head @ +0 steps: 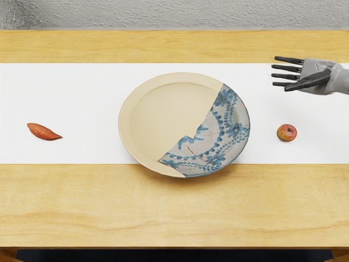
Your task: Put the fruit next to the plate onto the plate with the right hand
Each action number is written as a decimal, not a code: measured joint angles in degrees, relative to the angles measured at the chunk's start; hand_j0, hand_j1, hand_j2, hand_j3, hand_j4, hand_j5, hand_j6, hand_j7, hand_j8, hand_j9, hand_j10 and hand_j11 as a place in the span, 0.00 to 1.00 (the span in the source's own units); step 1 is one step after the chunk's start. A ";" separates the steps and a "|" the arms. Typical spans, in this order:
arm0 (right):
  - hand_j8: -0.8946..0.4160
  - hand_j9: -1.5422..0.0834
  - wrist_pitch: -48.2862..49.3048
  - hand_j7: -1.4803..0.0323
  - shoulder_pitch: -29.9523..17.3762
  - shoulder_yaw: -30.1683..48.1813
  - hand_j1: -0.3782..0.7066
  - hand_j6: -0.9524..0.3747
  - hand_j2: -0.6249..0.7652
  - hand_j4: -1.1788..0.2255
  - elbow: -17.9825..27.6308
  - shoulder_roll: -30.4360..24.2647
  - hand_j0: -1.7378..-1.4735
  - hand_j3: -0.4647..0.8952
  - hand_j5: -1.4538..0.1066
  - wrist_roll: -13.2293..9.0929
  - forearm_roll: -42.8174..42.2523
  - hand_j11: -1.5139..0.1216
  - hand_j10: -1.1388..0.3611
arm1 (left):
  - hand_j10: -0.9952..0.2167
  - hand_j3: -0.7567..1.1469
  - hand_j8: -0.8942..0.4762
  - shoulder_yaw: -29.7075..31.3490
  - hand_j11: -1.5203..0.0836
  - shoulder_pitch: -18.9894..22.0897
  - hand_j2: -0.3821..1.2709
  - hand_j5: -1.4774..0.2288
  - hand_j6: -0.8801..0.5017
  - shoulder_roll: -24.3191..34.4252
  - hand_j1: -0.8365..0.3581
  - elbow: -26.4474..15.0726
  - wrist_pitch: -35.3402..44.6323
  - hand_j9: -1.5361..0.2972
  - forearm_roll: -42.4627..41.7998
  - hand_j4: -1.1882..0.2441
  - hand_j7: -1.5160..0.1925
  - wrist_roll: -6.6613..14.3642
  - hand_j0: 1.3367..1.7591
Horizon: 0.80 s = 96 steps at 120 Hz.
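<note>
Fruit point(287, 132): reddish, perhaps an apple, between plate point(158, 114) and table's right edge.
Right hand point(313, 75): spread wide, empty, toward far right corner.
Approach: descend over fruit; close gently.

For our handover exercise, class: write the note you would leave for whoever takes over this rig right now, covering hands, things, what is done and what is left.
Right hand: open, fingers spread, holds nothing, at the far right beyond the fruit.
Left hand: not in view.
Round red-yellow fruit: on the white runner, right of the plate, apart from it.
Pointed reddish item: on the runner, far left.
Done: nothing yet; the fruit is untouched.
Left: reach the fruit, grasp it, set it on the plate.
</note>
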 joint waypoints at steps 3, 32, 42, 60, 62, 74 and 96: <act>0.66 0.92 0.00 0.95 -0.02 -0.01 0.06 0.70 0.45 0.82 0.03 -0.10 0.30 0.34 0.90 -0.07 -0.01 0.90 0.74 | 0.62 0.40 0.47 0.00 0.75 0.00 0.26 0.68 0.46 0.00 0.75 0.00 0.00 0.66 0.00 0.66 0.70 0.00 0.76; 0.66 0.92 0.01 0.95 0.37 2.61 0.06 0.69 0.44 0.82 0.36 -1.30 0.30 0.34 0.90 2.08 -9.05 0.90 0.74 | 0.62 0.40 0.47 0.00 0.75 0.00 0.26 0.68 0.46 0.00 0.75 0.00 0.00 0.66 0.00 0.66 0.70 0.00 0.76; 0.66 0.92 0.01 0.95 -0.50 6.94 0.07 0.69 0.44 0.81 3.12 -3.13 0.30 0.34 0.90 3.75 -21.52 0.90 0.74 | 0.62 0.40 0.47 0.00 0.75 0.00 0.26 0.68 0.46 0.00 0.75 0.00 0.00 0.66 0.00 0.66 0.70 0.00 0.76; 0.65 0.92 -0.01 0.95 -4.06 9.13 0.07 0.69 0.44 0.81 22.89 -11.87 0.30 0.34 0.90 9.39 -40.69 0.89 0.73 | 0.62 0.40 0.47 0.00 0.75 0.00 0.26 0.68 0.46 0.00 0.75 0.00 0.00 0.66 0.00 0.66 0.70 0.00 0.76; 0.65 0.92 -0.23 0.94 -4.65 9.21 0.07 0.69 0.44 0.81 24.77 -12.52 0.30 0.34 0.90 9.63 -42.22 0.89 0.73 | 0.62 0.40 0.47 0.00 0.75 0.00 0.26 0.68 0.46 0.00 0.75 0.00 0.00 0.66 0.00 0.66 0.70 0.00 0.76; 0.65 0.92 -5.37 0.95 -7.66 8.90 0.07 0.69 0.44 0.81 33.70 -14.77 0.30 0.34 0.90 8.60 -47.98 0.89 0.73 | 0.62 0.40 0.47 0.00 0.75 0.00 0.26 0.68 0.46 0.00 0.75 0.00 0.00 0.66 0.00 0.66 0.70 0.00 0.76; 0.65 0.92 -21.30 0.95 -9.46 5.89 0.07 0.68 0.45 0.81 41.78 -15.45 0.30 0.34 0.90 3.84 -54.72 0.89 0.73 | 0.62 0.40 0.47 0.00 0.75 0.00 0.26 0.68 0.46 0.00 0.75 0.01 0.00 0.66 0.00 0.66 0.70 0.00 0.76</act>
